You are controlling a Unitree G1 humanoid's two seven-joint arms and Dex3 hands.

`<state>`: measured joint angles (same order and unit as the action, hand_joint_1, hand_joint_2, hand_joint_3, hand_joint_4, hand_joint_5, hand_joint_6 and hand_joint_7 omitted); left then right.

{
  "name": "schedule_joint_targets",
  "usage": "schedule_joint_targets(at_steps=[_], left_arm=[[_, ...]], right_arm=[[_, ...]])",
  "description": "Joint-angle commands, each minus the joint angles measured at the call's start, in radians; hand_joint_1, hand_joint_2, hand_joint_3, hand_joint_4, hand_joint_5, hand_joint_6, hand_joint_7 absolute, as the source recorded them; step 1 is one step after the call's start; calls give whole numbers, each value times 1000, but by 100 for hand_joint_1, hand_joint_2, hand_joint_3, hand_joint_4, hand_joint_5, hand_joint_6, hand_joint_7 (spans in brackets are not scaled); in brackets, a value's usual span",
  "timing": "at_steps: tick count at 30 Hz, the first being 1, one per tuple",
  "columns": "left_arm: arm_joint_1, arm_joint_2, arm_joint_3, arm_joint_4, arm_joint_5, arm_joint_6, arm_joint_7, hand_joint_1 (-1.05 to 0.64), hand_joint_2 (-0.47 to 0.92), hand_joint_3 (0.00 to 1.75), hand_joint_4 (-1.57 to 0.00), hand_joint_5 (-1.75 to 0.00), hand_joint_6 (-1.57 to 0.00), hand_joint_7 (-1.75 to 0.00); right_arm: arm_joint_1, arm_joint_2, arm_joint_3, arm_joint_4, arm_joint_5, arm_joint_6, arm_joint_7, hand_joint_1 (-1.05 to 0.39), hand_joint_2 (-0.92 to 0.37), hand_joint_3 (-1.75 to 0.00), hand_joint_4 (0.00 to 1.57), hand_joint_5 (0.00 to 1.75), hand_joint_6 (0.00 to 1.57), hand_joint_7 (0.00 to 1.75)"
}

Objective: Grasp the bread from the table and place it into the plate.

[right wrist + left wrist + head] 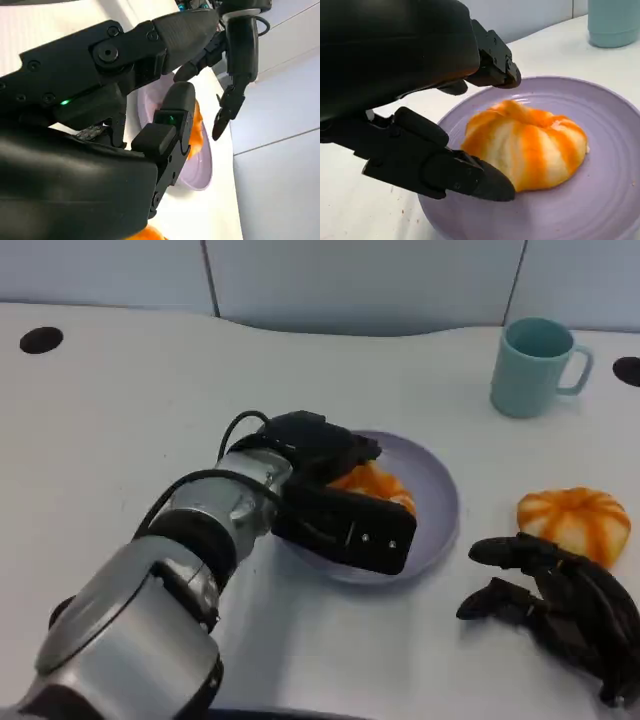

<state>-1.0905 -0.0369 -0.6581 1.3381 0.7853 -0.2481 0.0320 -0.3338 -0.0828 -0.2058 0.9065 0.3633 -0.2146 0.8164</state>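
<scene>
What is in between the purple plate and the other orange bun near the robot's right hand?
Nothing but bare white table. In the head view, the stretch from the purple plate to the second bun holds no object; the right hand lies nearer the camera than that gap.

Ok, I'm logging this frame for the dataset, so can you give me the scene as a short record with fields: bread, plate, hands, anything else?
bread on plate: round orange-and-white striped bun, resting on the plate
plate: round lilac plate
left hand: left hand over the plate, fingers spread around the bun; contact unclear
second bread: matching striped bun on the white table
right hand: right hand by that bun, holding nothing
other: teal ceramic mug, upright
</scene>
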Motion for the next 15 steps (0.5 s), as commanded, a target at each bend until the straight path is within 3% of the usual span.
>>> schedule_joint_targets(at_steps=[1, 10, 15], left_arm=[[-27, 17, -3, 2, 2, 1, -10, -90, 92, 24, 0, -26, -20, -1], [-40, 45, 6, -10, -4, -15, -5, -90, 92, 26, 0, -25, -19, 0], [-27, 88, 94, -29, -94, -80, -40, -86, 92, 22, 0, -32, -21, -2]], right_arm=[[30, 0, -1, 13, -9, 17, -5, -42, -92, -8, 69, 105, 83, 54], [32, -2, 1, 2, -12, 28, -18, -43, -92, -8, 72, 103, 85, 51], [30, -4, 0, -3, -12, 31, -20, -42, -92, -8, 71, 103, 86, 50]])
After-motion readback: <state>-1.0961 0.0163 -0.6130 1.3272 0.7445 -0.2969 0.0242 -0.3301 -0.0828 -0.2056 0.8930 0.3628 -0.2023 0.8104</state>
